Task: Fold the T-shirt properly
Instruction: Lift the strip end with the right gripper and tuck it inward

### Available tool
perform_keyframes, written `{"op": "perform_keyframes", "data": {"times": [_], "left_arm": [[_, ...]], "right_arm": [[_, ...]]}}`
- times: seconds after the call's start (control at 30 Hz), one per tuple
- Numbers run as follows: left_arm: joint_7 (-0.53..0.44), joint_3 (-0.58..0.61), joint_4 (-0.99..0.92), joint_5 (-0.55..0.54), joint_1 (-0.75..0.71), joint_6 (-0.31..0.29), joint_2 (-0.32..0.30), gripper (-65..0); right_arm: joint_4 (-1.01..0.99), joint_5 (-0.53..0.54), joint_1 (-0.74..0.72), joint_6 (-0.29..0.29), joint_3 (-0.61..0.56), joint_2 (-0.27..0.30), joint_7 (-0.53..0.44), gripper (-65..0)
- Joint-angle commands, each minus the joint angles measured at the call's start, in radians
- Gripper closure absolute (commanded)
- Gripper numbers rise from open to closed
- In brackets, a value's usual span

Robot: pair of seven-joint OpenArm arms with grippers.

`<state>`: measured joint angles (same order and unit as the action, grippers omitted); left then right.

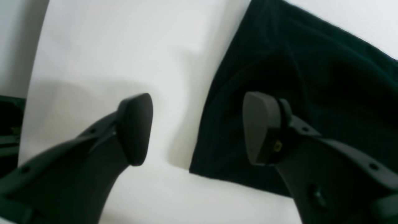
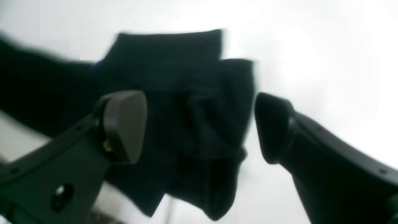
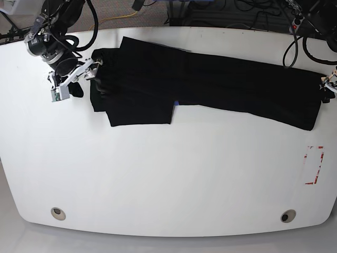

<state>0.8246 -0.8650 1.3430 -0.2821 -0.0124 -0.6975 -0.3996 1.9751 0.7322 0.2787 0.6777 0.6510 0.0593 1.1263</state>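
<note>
T-shirt [image 3: 210, 84] lies stretched across the upper table [image 3: 158, 179], left gripper [image 3: 327, 87] and right gripper [image 3: 79, 79] both spread apart at opposite ends, apparently having tensioned it flat.

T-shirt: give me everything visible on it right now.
The T-shirt is plain black soft cloth, lying flat on the white table as a long band across its far side, one end doubled into a thicker, wrinkled block. A small bluish label peeks out at the fold. The open right gripper straddles the bunched end, the open left gripper the opposite edge; neither grips it.
</note>
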Motion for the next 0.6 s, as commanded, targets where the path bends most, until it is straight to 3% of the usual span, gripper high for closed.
{"op": "perform_keyframes", "data": {"times": [0.0,0.1,0.2,0.4,0.57], "left_arm": [[-0.018,-0.003,0.014,-0.013,0.013,-0.001,-0.006,-42.1],[-0.018,0.007,0.014,-0.013,0.027,-0.001,0.015,-42.1],[-0.018,0.046,0.014,-0.012,0.050,-0.001,0.040,-42.1],[-0.017,0.091,0.016,-0.012,0.045,-0.001,0.054,-42.1],[-0.017,0.091,0.019,-0.012,0.010,-0.001,0.066,-42.1]], "right_arm": [[0.014,0.042,-0.005,-0.008,-0.032,0.014,-0.024,-52.3],[0.005,0.034,-0.011,-0.011,-0.078,0.014,-0.024,-49.3],[-0.023,-0.069,-0.074,-0.013,-0.127,0.015,-0.024,-46.6],[-0.181,-0.293,-0.269,-0.003,-0.142,0.020,-0.016,-49.9],[-0.357,-0.342,-0.396,-0.006,-0.196,0.081,-0.015,-50.4]]}}
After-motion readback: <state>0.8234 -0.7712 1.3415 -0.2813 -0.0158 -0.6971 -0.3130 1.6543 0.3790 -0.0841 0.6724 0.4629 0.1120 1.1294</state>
